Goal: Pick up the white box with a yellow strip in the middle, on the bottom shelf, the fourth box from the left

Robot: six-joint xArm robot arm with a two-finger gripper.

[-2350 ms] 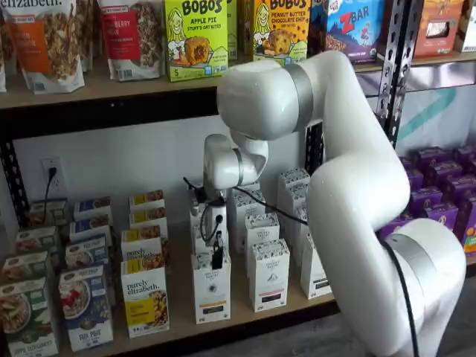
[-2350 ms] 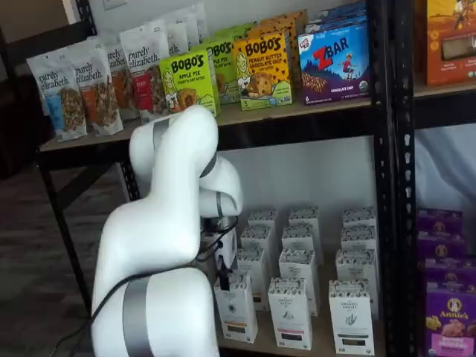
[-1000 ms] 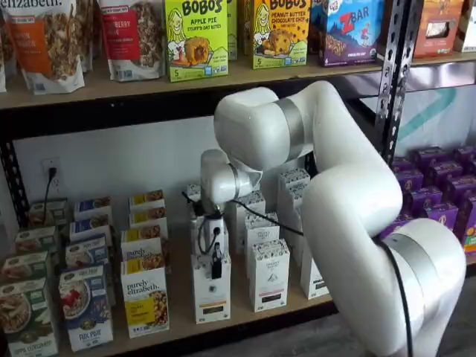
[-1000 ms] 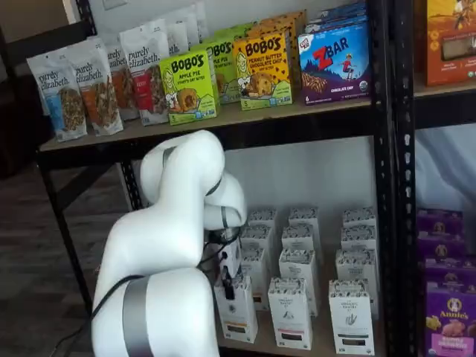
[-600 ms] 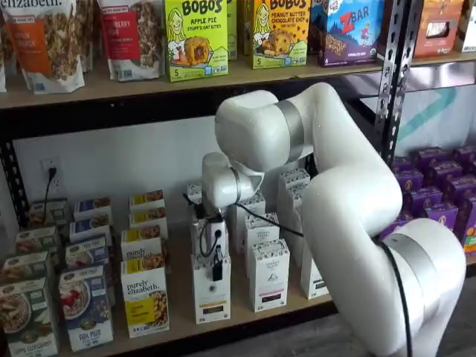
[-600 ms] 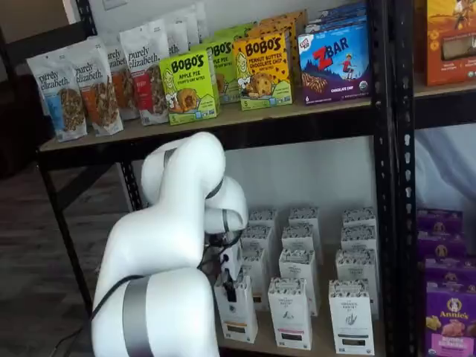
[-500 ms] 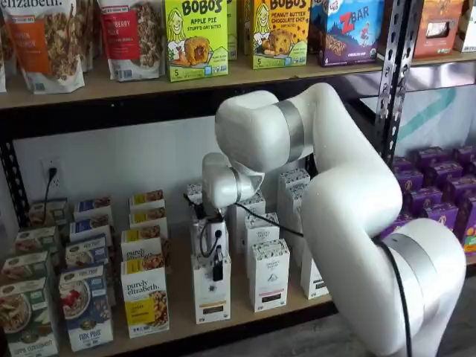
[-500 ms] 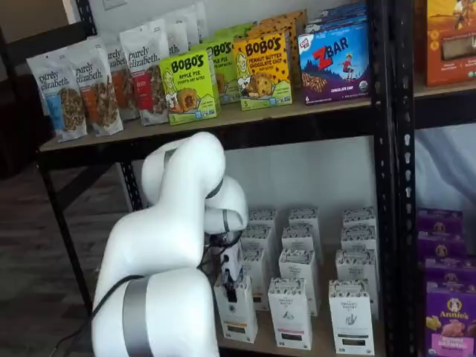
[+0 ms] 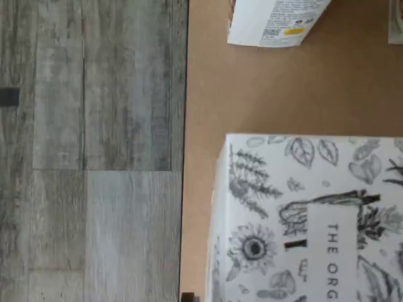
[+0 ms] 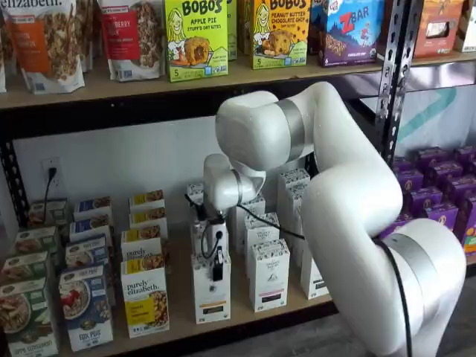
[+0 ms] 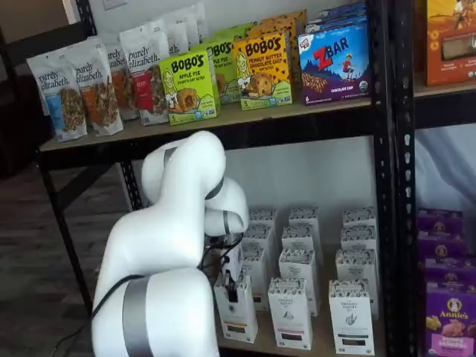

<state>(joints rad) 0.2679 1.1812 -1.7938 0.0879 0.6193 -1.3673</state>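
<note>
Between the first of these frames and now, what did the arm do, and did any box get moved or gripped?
The gripper has come down onto the top of the white box at the front of the bottom shelf; the elbow dropped with it. The fingers are still mostly open and have not closed on the box. The white box has not shifted or lifted, and the neighbouring boxes stand as before.

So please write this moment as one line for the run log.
phase: grasp approach | target: white box, front of bottom shelf | gripper: at box top, fingers still mostly open | lifted: not yet
</note>
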